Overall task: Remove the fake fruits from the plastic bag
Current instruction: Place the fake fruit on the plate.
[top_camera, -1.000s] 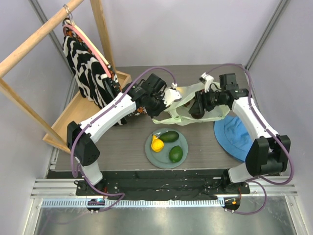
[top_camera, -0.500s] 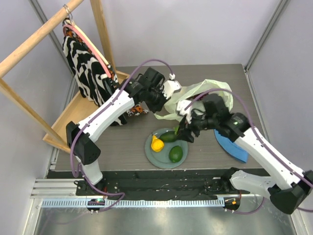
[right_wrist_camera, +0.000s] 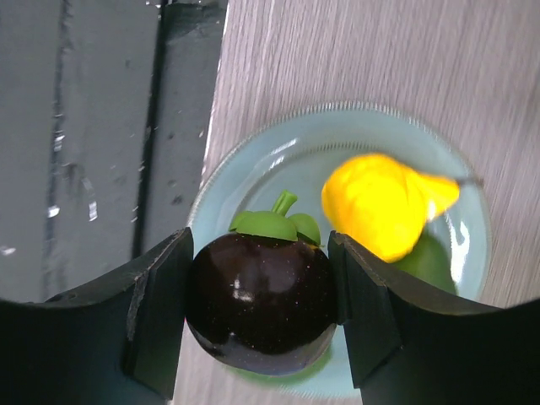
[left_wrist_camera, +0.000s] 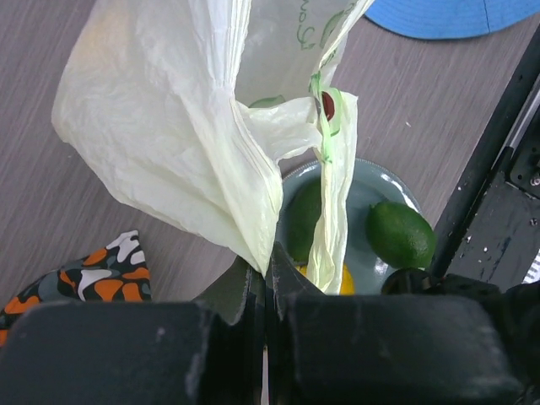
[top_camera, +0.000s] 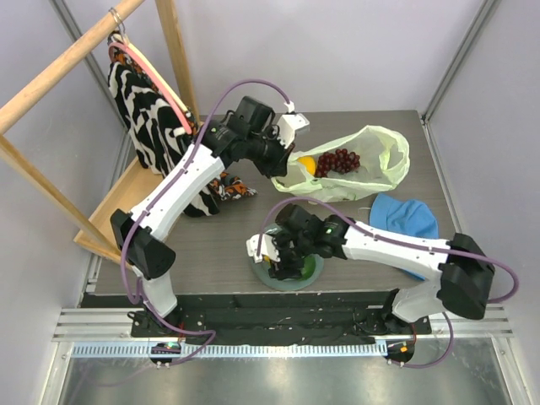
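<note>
The pale plastic bag [top_camera: 371,160] lies at the back of the table with its mouth pulled up, and it hangs in folds [left_wrist_camera: 169,110] in the left wrist view. My left gripper [top_camera: 283,163] [left_wrist_camera: 268,263] is shut on the bag's edge. Inside the bag lie a dark-red grape bunch [top_camera: 337,160] and an orange fruit [top_camera: 306,164]. My right gripper [top_camera: 283,257] [right_wrist_camera: 260,312] hovers over the grey-blue plate [top_camera: 280,284] [right_wrist_camera: 253,173], shut on a dark purple round fruit [right_wrist_camera: 257,304]. A yellow fruit [right_wrist_camera: 384,202] [left_wrist_camera: 343,280] and a green fruit [left_wrist_camera: 401,232] [top_camera: 310,267] rest on the plate.
A blue cloth hat [top_camera: 405,221] lies right of the plate. A wooden rack with a zebra-striped garment [top_camera: 156,114] stands on a wooden tray [top_camera: 126,198] at the left. Orange-patterned cloth [left_wrist_camera: 93,270] lies by the rack. The table's front edge runs just below the plate.
My right arm has swung from the bag down to above the plate, carrying the dark purple fruit. The left gripper has lifted the bag's edge back and up, so the bag's mouth shows the grapes.
</note>
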`<state>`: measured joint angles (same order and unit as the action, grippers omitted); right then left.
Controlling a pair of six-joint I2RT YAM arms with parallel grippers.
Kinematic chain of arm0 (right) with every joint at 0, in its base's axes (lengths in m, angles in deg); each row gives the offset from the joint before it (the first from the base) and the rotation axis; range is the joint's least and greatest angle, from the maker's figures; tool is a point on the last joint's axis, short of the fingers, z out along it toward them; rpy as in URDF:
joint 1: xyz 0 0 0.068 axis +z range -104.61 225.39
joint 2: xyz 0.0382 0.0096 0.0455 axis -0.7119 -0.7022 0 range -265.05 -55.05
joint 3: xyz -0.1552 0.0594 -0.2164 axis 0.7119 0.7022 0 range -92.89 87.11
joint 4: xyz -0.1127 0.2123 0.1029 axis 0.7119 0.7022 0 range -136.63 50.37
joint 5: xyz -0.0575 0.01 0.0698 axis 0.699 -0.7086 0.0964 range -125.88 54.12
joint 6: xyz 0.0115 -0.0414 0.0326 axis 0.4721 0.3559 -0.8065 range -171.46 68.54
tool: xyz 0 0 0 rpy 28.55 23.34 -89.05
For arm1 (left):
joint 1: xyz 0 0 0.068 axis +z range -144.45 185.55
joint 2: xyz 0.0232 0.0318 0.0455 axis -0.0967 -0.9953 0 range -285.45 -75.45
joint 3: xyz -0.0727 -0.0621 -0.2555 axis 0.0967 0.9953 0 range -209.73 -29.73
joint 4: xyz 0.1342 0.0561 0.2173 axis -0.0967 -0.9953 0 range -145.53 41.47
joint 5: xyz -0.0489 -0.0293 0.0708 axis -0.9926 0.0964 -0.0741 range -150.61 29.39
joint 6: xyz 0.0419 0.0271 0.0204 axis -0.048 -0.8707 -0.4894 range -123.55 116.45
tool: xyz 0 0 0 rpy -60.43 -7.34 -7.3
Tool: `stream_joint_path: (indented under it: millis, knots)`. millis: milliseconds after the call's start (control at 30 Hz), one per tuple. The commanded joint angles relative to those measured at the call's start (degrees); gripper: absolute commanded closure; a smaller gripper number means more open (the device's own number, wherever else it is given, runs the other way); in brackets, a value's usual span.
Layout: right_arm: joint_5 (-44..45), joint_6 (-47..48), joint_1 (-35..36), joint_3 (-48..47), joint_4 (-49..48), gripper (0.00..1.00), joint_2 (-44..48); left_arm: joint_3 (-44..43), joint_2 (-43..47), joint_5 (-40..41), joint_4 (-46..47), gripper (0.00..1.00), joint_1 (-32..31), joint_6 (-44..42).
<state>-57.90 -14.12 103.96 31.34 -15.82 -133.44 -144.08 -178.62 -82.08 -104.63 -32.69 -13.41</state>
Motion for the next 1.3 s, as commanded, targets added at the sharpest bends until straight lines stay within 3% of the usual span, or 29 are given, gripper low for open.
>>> stream_joint_path:
  millis: [0,300,533,733,1000,1267]
  knots:
    - [1.54,6.24,1.99,-4.34,-6.63,0.57,-3.69,0.70,0.61,0.02,0.55,1.00,-0.17,-0.94]
    - [1.63,10.38,4.01,-10.06,-7.87,0.55,-13.97,2.11,2.98,1.79,0.55,1.00,-0.17,-2.79]
    - [2.07,10.91,4.45,-10.94,-7.95,0.53,-16.88,3.78,4.39,1.87,0.46,1.00,-0.17,-3.23]
    - [3.82,10.73,4.45,-9.98,-9.62,0.37,-18.38,4.66,4.83,1.70,0.55,1.00,-0.17,-3.58]
    - [6.90,5.73,4.54,-8.65,-13.14,0.05,-15.75,4.49,4.74,1.00,0.46,1.00,-0.17,-4.02]
    - [8.22,-5.07,2.71,-16.03,-0.32,0.07,-1.44,3.42,4.21,4.41,0.46,1.00,-0.17,-3.23]
